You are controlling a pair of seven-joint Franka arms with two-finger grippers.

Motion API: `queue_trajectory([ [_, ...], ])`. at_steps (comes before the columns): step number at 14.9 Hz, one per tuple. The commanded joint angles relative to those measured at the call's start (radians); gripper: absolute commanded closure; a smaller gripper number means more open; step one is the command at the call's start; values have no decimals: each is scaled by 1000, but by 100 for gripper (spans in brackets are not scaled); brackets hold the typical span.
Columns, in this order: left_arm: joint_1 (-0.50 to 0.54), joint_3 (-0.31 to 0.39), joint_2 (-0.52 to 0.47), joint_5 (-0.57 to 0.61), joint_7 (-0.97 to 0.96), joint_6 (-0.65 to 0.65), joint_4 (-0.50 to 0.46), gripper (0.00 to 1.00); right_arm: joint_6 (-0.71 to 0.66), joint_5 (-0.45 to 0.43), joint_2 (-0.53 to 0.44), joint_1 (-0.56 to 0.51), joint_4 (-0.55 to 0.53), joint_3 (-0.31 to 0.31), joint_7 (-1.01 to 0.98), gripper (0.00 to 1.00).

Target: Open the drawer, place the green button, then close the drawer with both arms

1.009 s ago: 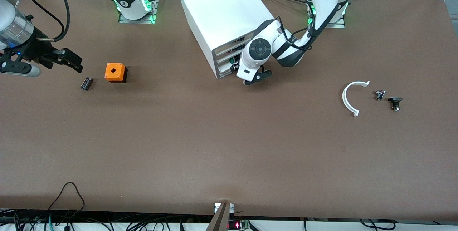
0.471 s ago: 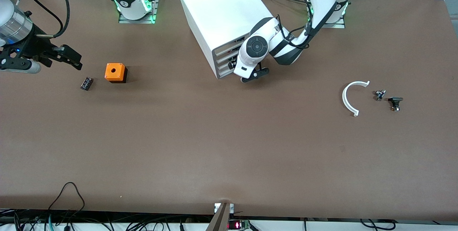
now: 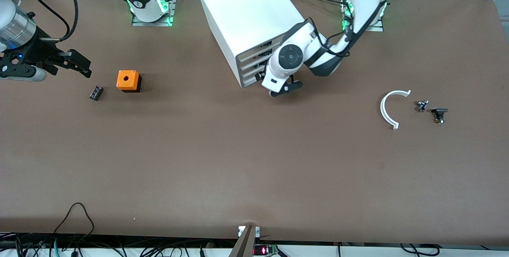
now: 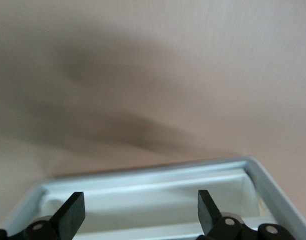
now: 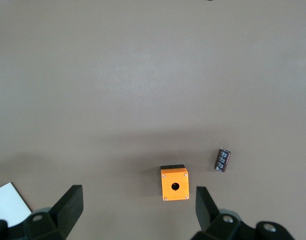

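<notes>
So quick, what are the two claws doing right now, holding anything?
Left claw: open, holding nothing, at the cabinet's drawer.
Right claw: open, holding nothing, above the table.

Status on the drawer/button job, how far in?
Done: nothing finished; a drawer looks at most partly out. In hand: left gripper, open, sits at that drawer's rim at the cabinet front. Right gripper, open, waits over the table near the orange cube. Left: button lies untouched on the table toward the left arm's end; placing and closing not yet done.
</notes>
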Motion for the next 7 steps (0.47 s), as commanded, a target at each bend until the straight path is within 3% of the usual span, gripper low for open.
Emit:
queue_trajectory([
  [1,65,-8,-30,125,123,-130,79,1,7,22,-21,-12,-17,6,-19,0],
  [7,224,-7,-64,211,465,-301,213,1,0,19,-21,-12,0,-3,-20,0],
])
